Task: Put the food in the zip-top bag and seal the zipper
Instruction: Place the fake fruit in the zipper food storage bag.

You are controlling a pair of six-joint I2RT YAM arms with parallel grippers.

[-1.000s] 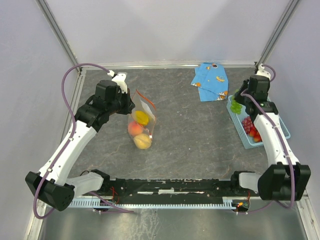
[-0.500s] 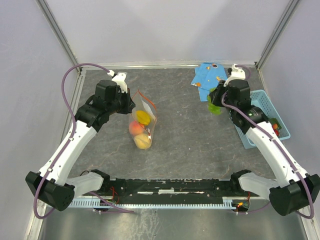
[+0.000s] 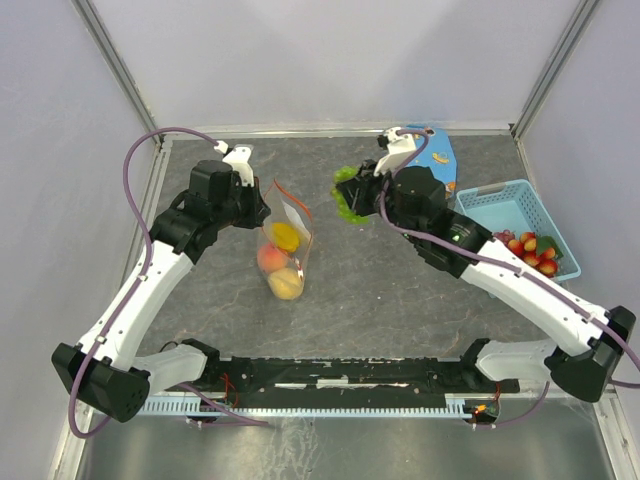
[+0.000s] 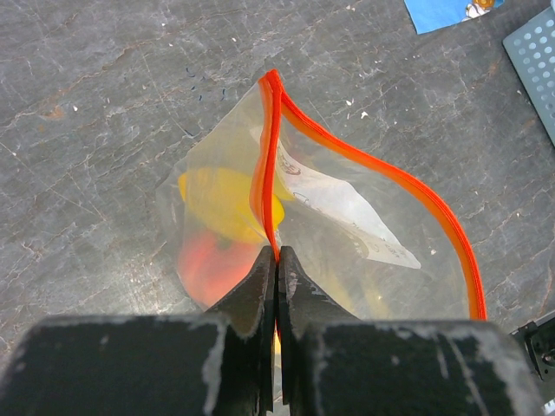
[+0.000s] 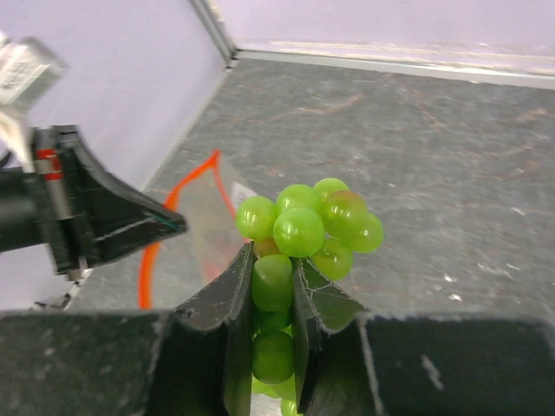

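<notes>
The clear zip-top bag (image 3: 283, 248) stands left of centre with its mouth held open; a yellow lemon (image 3: 285, 235), an orange-pink peach (image 3: 268, 258) and a pale yellow apple (image 3: 287, 284) lie inside. Its orange-red zipper (image 4: 270, 165) rims the mouth. My left gripper (image 4: 277, 253) is shut on the zipper strip at the near edge of the mouth. My right gripper (image 5: 274, 260) is shut on a bunch of green grapes (image 5: 305, 227), carried in the air right of the bag's mouth (image 3: 350, 193). Red strawberries (image 3: 530, 252) lie in the basket.
A light-blue slotted basket (image 3: 500, 205) sits at the right, by the wall. A folded blue patterned cloth (image 3: 441, 152) lies at the back, partly hidden behind the right arm. Grey walls close in both sides.
The right arm has swung left from the basket across the table, carrying the green grapes toward the bag. The left arm and bag have stayed still.
</notes>
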